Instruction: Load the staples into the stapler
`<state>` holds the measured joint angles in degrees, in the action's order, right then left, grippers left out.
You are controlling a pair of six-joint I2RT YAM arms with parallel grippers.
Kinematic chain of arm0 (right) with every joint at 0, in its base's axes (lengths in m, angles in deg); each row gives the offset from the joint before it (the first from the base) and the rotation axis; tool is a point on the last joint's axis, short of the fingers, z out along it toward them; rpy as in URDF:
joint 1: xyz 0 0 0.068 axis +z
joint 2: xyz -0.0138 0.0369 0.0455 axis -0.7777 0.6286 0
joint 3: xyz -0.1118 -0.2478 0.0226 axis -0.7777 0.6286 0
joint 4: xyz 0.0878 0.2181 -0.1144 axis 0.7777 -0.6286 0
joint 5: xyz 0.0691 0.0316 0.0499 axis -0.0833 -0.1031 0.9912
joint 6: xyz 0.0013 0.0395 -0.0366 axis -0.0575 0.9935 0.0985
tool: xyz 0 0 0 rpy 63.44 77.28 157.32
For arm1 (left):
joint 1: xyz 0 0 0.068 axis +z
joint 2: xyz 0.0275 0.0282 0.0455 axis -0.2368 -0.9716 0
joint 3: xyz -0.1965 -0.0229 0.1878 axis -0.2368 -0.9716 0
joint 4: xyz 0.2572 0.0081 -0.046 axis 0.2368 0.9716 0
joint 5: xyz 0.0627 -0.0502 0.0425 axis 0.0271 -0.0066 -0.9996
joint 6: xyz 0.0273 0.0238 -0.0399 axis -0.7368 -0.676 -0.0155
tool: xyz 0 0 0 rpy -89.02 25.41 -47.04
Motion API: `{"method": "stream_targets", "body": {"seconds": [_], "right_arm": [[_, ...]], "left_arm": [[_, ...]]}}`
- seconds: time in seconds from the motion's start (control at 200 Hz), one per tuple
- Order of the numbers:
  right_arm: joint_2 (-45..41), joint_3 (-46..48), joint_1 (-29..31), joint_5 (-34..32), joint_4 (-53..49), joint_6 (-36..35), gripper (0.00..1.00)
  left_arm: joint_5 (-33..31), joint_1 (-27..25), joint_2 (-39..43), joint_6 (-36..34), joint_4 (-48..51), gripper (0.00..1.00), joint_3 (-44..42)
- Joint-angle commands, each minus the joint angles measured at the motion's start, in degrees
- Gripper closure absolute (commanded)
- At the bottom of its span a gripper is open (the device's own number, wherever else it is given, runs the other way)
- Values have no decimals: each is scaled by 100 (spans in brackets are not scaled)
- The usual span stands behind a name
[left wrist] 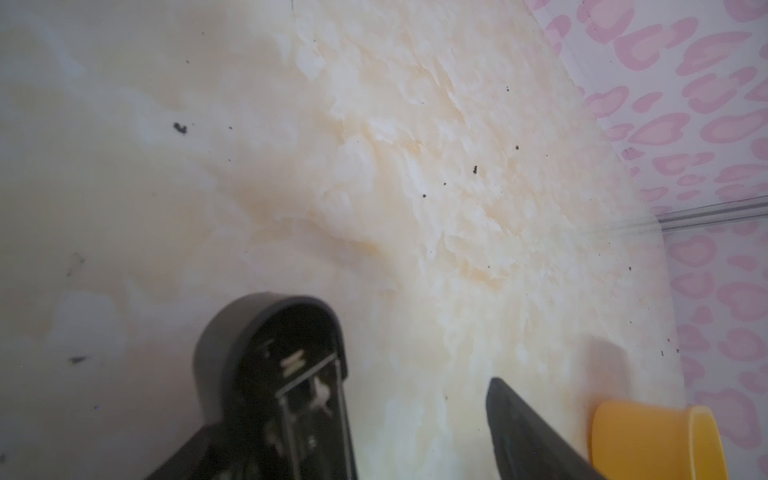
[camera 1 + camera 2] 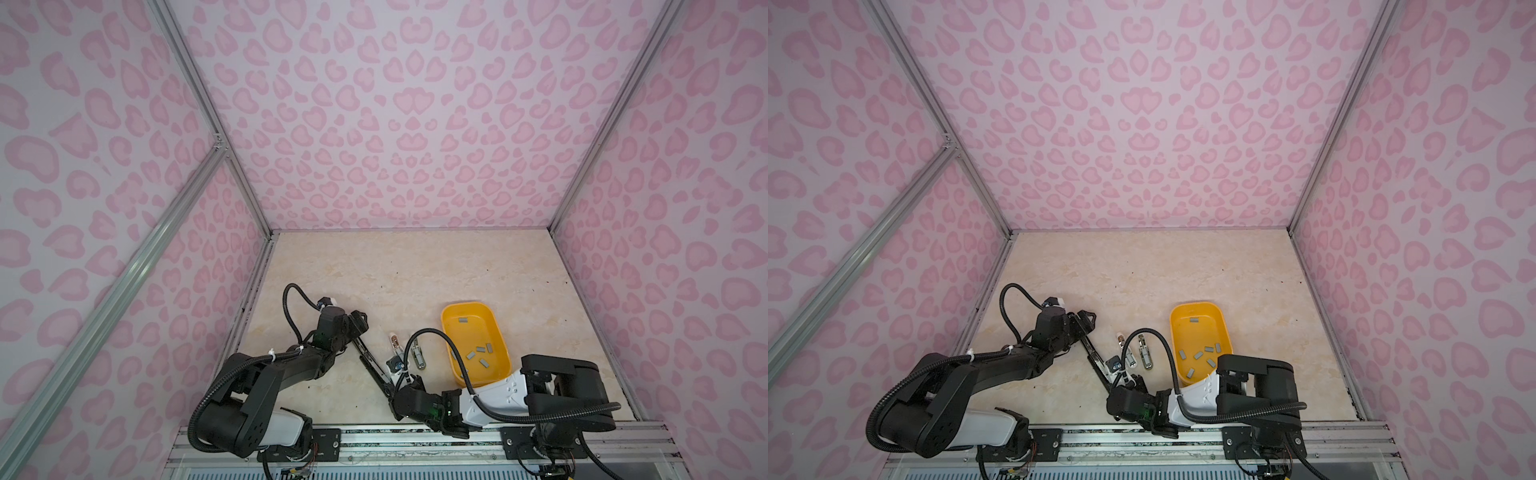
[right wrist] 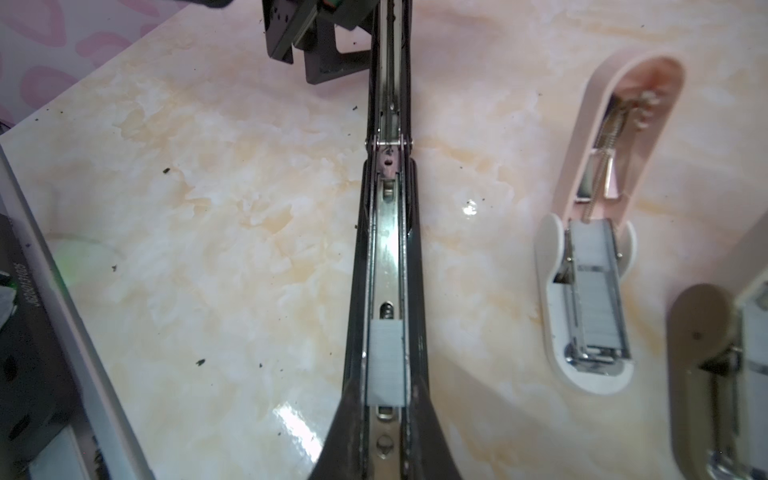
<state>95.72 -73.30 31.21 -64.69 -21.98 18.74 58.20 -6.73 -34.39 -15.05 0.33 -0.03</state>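
Both top views: a black stapler [image 2: 372,365] [image 2: 1096,361] is folded out flat and lies diagonally on the marble-look table [image 2: 374,270], in the near-middle. The left gripper [image 2: 359,328] sits at its far end and the right gripper [image 2: 390,388] at its near end. Just right of it are a pink mini stapler [image 2: 395,341] and a beige mini stapler [image 2: 417,357], both flipped open. Further right is a yellow tray [image 2: 465,304] with a handful of loose staples [image 2: 481,350] scattered inside.

Left wrist view: kinda blurry. The stapler's lid [image 1: 270,365] lies underside up. One dark finger [image 1: 523,432] is clear of it, with bare table between them, so those jaws are spread and not clamping anything. I can't spot the other finger. A corner of the tray [image 1: 648,440] peeks in.

Right wrist view: the right gripper's fingers [image 3: 338,444] are squeezed against both sides of the black stapler's base, so it's got a firm hold. A grey staple strip [image 3: 384,361] sits in the metal channel at the near end, right by those fingers. The pink one [image 3: 590,249] has a full strip loaded too. The beige one [image 3: 706,374] is cut off at the edge.
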Motion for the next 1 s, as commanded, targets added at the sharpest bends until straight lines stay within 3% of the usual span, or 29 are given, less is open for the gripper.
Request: {"method": "stream_targets", "body": {"seconds": [0.0, 0.24, 0.505, 0.765, 0.995], "right_arm": [[62, 72, 37, -156, 288, -64, 100], [72, 174, 95, -445, 665, -371, 100], [64, 521, 162, -507, 1350, -668, 100], [94, 623, 172, -525, 1575, -745, 100], [56, 812, 175, -613, 1841, -732, 100]], "left_arm": [[402, -6, 129, -160, -474, 20, -72], [443, -126, 689, -458, -801, 29, -396], [25, -562, 1299, -671, -840, 38, -623], [-197, -763, 1681, -795, -978, 42, -894], [-734, -1318, 2159, -1248, -1057, 44, -1099]]}}
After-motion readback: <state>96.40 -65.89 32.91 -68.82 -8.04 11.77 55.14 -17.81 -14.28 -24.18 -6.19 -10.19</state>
